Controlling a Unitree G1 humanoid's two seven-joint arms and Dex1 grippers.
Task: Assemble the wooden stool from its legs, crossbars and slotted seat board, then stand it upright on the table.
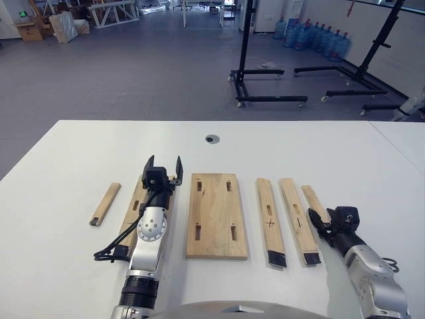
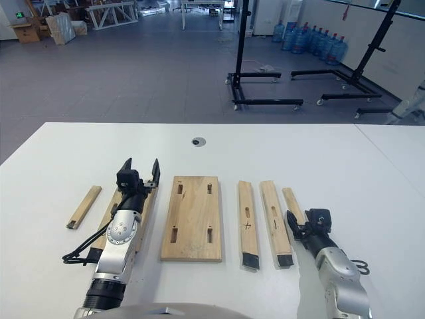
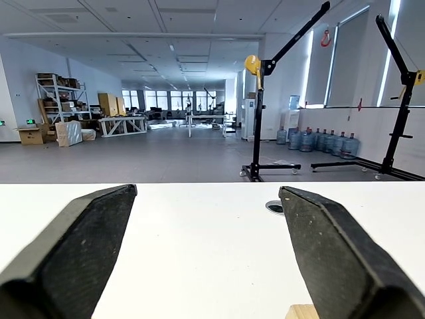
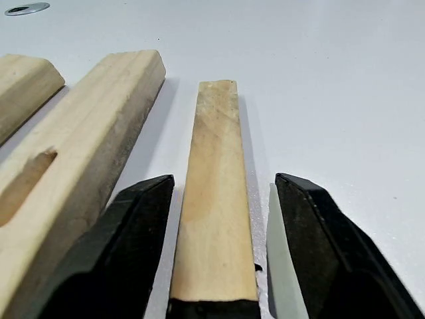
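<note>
The left arm [image 1: 151, 229] is lying over a slotted leg [image 1: 137, 194], covering much of its length and its near end. The right jaws are straddling the short crossbar [image 4: 214, 199], hiding its near end in the head views. The neighbouring leg [image 4: 80, 153] is running off the right wrist picture's edge. A wood corner [image 3: 302, 312] is peeking in, too little to identify.

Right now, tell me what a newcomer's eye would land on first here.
The slotted seat board lies flat mid-table, a dark-tipped leg just right of it. The right gripper is open astride the thin crossbar at the row's right end; the left gripper hangs open over the slotted piece left of the board.
</note>
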